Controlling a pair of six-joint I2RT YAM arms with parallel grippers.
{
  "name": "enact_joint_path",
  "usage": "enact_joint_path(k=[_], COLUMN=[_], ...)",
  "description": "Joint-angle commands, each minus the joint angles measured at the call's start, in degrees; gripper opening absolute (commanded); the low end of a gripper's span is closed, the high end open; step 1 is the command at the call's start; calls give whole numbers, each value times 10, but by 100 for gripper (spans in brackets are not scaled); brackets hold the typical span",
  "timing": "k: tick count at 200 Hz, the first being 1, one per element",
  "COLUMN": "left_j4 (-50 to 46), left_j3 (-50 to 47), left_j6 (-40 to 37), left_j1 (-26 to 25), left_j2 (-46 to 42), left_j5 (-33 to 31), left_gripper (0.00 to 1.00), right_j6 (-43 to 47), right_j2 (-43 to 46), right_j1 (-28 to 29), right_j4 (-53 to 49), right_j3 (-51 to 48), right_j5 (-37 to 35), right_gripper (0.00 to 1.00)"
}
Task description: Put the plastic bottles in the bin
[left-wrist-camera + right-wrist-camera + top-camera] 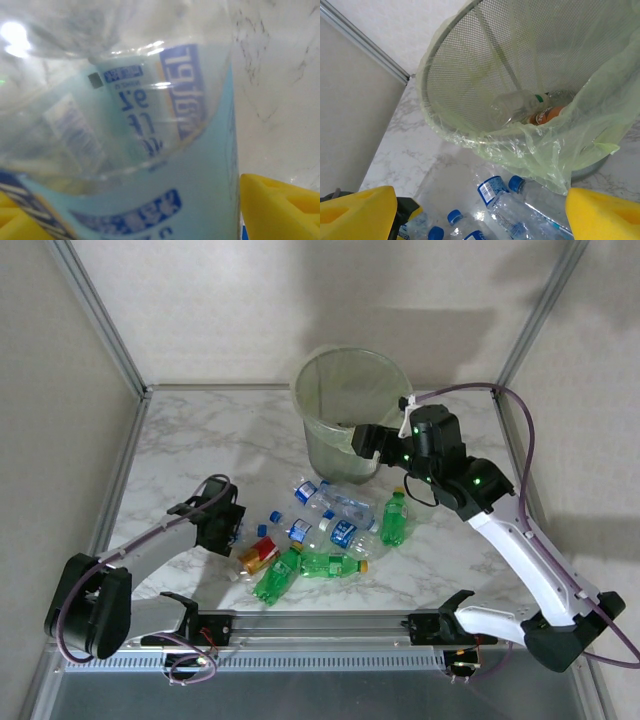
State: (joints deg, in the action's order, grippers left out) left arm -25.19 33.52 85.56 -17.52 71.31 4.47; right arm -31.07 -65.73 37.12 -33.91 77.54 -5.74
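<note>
**Bottles heaped before the bin**

A marble table (200, 440) sits between pale walls; the bin (330, 445) stands at its far side with two bottles (520, 106) lying inside; the other plastic bottles (330, 532) lie heaped just before the bin; the right gripper (480, 212) hovers at the bin's rim, jaws wide and empty; the left gripper (234, 530) straddles a blue-labelled bottle (150, 125); I cannot tell if it grips.
</note>
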Motion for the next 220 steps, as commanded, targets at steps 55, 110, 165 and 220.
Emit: enact_joint_path(k=[55,110,165,220], left_j4=[-6,-46,-76,-101], left_j3=[21,61,84,132], left_j6=[-19,-53,-78,-94], left_j1=[39,42,47,48], left_j2=[10,-15,-19,-29], left_j5=[-7,-24,-39,-58], left_gripper=[69,65,67,67], right_j6=[-12,-19,-17,-12], right_j2=[2,31,38,37], right_j1=[1,1,1,1], right_j4=[-3,-5,-4,-10], right_j3=[17,5,6,17], right_j5=[-9,-27,-37,-46], right_gripper=[87,88,89,89])
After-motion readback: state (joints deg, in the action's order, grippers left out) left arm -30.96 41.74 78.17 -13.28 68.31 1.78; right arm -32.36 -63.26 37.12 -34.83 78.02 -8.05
